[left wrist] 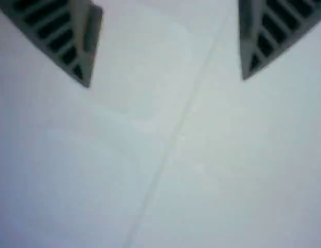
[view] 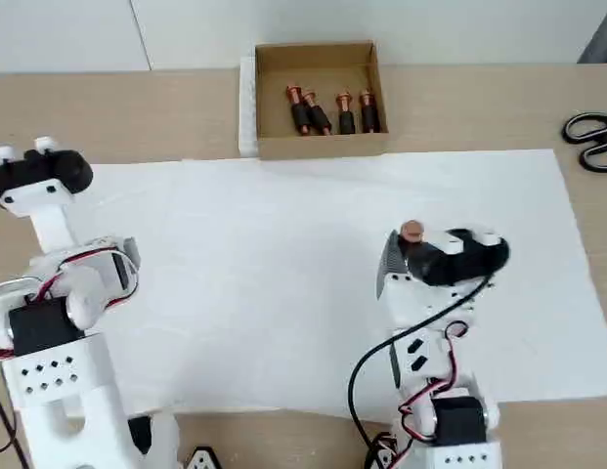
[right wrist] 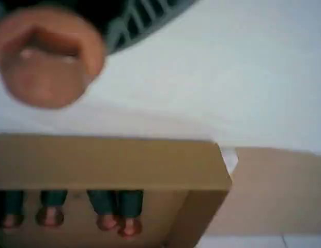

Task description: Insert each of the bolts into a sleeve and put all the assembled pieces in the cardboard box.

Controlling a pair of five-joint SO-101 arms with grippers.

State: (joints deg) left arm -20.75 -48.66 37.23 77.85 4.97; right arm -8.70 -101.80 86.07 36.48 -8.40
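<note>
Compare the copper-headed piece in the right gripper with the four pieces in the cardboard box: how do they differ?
Place: the held piece sits in the right gripper over the white sheet; the four pieces lie in the cardboard box.
Pose: the held piece shows its head end-on from above; the four pieces lie flat, side by side.
Shared: copper-coloured heads.

Blurred bolt (right wrist: 46, 59), all but its copper head hidden in the right hand (view: 401, 246); scissors (view: 591, 140) cut by the edge.
</note>
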